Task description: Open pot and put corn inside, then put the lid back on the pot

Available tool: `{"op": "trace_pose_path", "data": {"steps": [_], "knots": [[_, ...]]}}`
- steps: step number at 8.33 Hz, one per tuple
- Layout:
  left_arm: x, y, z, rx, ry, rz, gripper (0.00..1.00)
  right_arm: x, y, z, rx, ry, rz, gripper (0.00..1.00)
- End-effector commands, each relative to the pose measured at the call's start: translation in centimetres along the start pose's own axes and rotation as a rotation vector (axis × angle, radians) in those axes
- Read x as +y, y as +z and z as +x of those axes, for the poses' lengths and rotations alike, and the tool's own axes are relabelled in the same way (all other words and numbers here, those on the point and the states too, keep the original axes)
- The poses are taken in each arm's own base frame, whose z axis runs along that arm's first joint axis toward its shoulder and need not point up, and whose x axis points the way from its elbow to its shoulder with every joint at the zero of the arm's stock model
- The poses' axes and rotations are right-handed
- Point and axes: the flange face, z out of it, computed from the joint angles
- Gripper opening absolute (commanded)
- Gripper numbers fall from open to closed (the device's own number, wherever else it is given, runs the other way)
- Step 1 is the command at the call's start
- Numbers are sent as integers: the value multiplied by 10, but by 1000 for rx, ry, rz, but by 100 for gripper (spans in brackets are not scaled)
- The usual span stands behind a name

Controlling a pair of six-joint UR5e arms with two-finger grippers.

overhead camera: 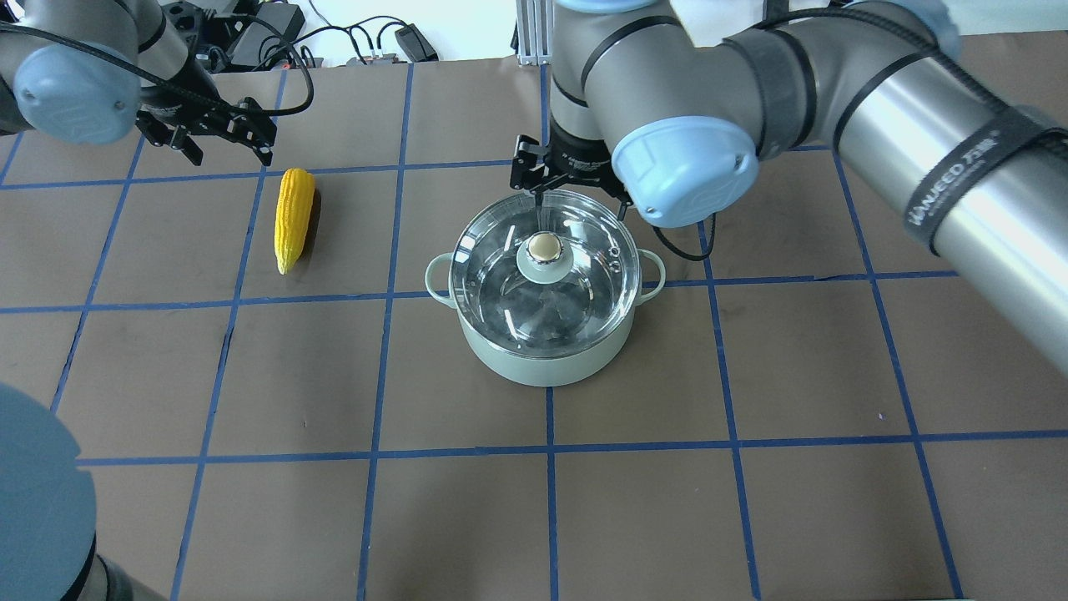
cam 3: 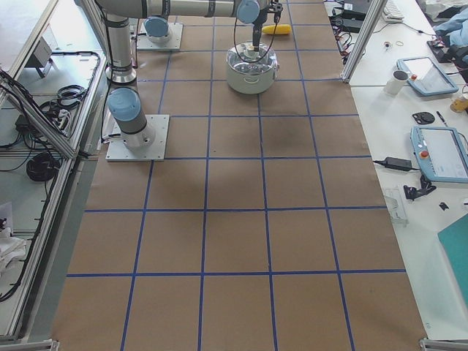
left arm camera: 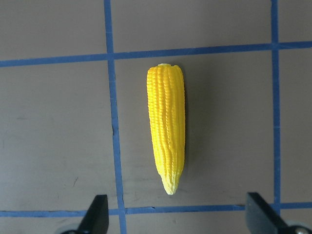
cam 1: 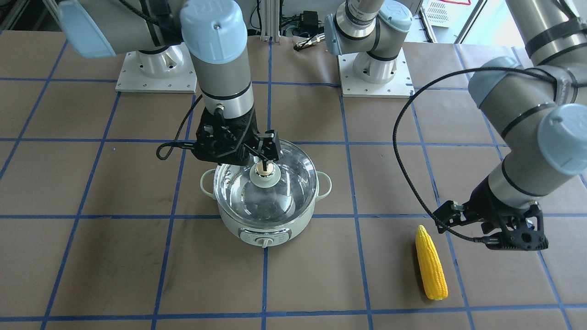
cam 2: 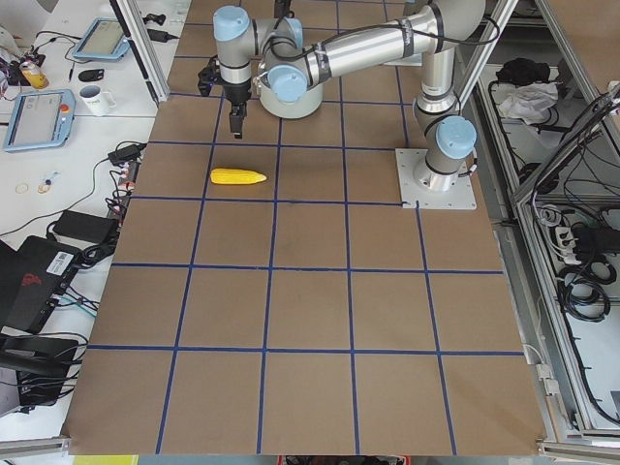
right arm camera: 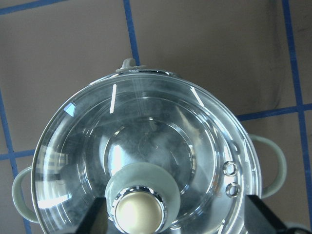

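Note:
The mint-green pot [cam 1: 266,222] stands mid-table with the glass lid [cam 1: 284,192] resting on it. My right gripper [cam 1: 267,153] hovers just over the lid's beige knob [cam 1: 263,168]. In the right wrist view its fingers [right arm camera: 95,217] stand open on either side of the knob [right arm camera: 139,212], apart from it. The yellow corn [cam 1: 431,268] lies on the table, off to the pot's side. My left gripper [cam 1: 520,231] is open and empty, well above the table beside the corn. In the left wrist view the corn [left arm camera: 167,126] lies lengthwise between and beyond the open fingertips [left arm camera: 97,214].
The table is brown paper with a blue tape grid [overhead camera: 375,380]. Two arm base plates [cam 1: 156,73] [cam 1: 373,73] sit at the robot's side. The left arm's black cable [cam 1: 401,151] loops over the table between pot and corn.

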Motion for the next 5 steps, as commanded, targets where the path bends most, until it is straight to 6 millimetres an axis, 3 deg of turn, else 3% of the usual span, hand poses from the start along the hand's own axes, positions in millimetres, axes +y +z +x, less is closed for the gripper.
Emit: {"op": "trace_pose_path", "data": {"steps": [1, 4, 5], "knots": [[-28, 80, -9, 8, -5, -17, 100, 9, 40, -27, 14, -33, -35, 100], [-40, 137, -9, 38, -6, -40, 100, 6, 57, -33, -3, -32, -61, 100], [-43, 148, -9, 36, -4, -34, 100, 4, 57, -33, -8, -37, -52, 88]]}}
